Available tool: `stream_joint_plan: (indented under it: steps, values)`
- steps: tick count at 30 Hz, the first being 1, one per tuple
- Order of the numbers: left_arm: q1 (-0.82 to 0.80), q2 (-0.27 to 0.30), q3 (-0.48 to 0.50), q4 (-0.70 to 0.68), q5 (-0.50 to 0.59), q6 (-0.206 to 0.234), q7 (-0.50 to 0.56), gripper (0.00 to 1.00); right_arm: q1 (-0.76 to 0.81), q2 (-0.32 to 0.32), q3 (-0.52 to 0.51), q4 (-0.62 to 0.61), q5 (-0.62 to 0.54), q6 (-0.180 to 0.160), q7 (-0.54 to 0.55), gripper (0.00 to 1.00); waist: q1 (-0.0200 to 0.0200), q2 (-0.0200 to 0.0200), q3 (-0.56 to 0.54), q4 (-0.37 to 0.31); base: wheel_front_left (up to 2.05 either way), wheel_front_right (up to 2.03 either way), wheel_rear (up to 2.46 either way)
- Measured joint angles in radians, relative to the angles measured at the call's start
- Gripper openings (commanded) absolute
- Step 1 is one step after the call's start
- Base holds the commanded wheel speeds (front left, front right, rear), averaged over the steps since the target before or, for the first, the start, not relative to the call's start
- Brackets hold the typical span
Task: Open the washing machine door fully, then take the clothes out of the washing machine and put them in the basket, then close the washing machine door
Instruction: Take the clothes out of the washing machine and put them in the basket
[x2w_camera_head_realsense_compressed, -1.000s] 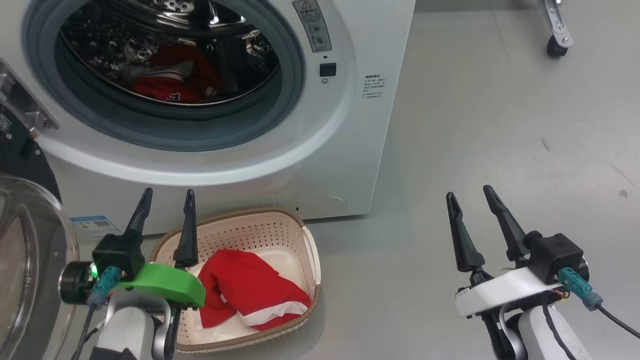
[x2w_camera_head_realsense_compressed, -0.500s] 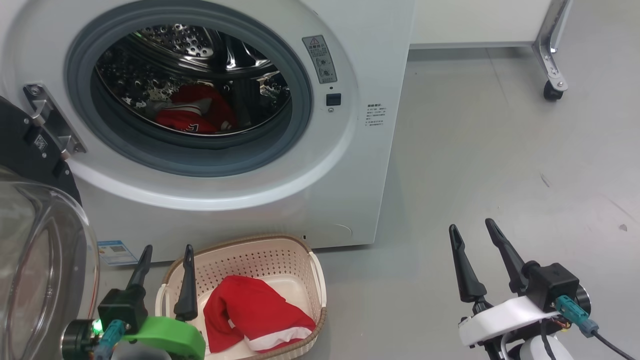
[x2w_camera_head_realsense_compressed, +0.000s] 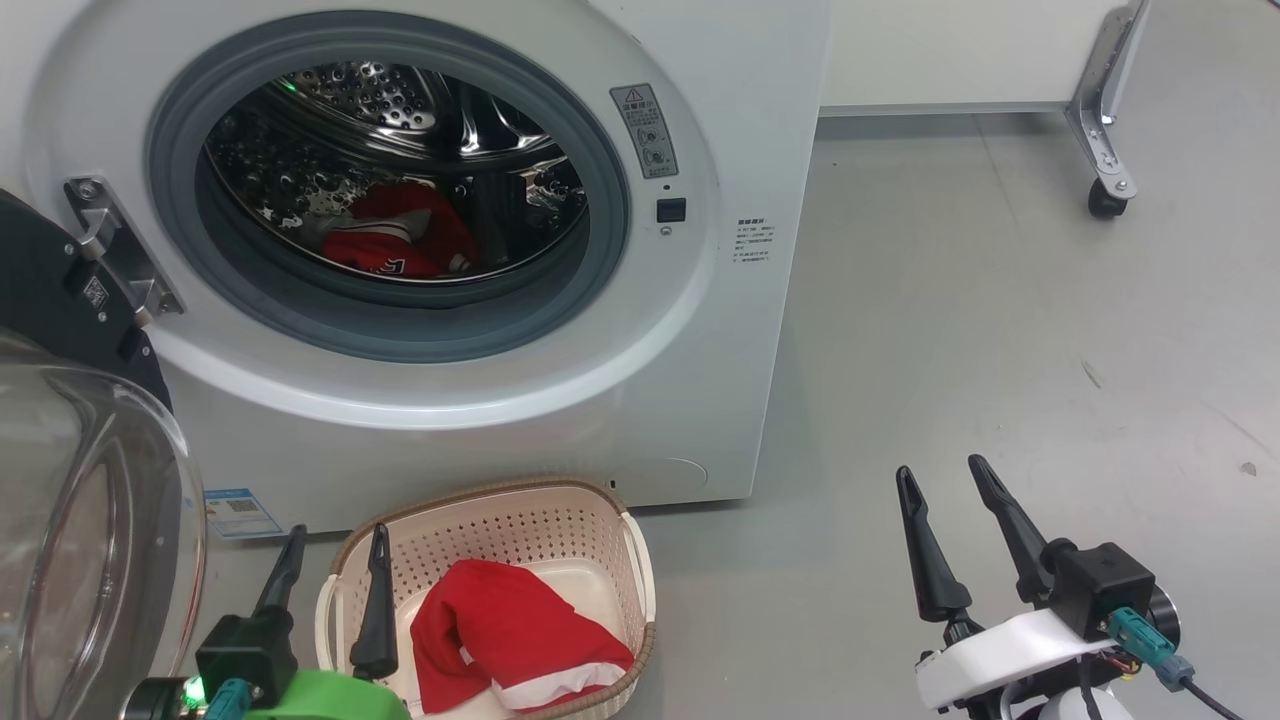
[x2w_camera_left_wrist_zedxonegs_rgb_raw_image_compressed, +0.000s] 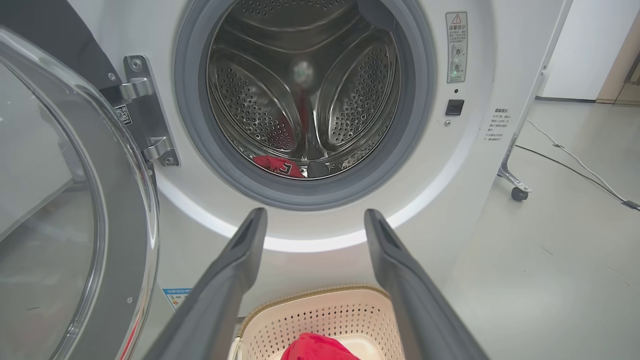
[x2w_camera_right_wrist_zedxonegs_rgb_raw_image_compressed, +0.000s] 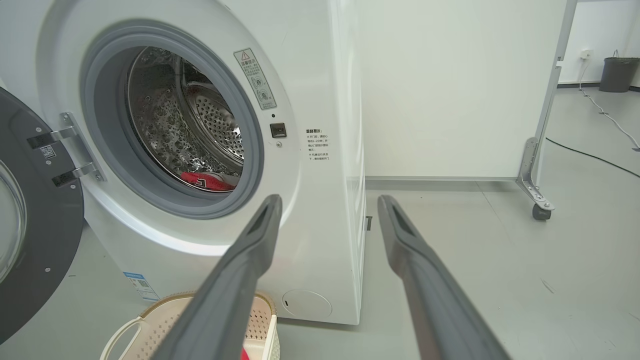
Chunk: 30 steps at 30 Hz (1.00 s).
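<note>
Red clothes low in the drum of the washing machine, another red piece in the basket just in front. The washing machine door stands open on my left. My left gripper hovers by the basket's left edge, fingers spread, empty; my right gripper over grey floor, spread, empty too.
</note>
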Motion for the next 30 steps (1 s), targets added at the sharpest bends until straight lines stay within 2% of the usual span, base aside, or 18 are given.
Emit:
stream_joint_plan:
  steps: [19,30]
  values:
    - [0.048,0.003,-0.008,-0.109,0.003,0.021,0.04,1.0,0.014,0.0,0.003,-0.003,-0.009,-0.009,0.0,1.0,0.0,0.0,0.016,0.002,0.0,0.0,0.0]
    - [0.051,0.005,-0.016,-0.187,0.026,0.03,0.045,1.0,0.013,-0.001,-0.002,-0.006,-0.019,-0.009,0.0,1.0,0.0,0.0,0.064,0.012,0.0,0.0,0.0]
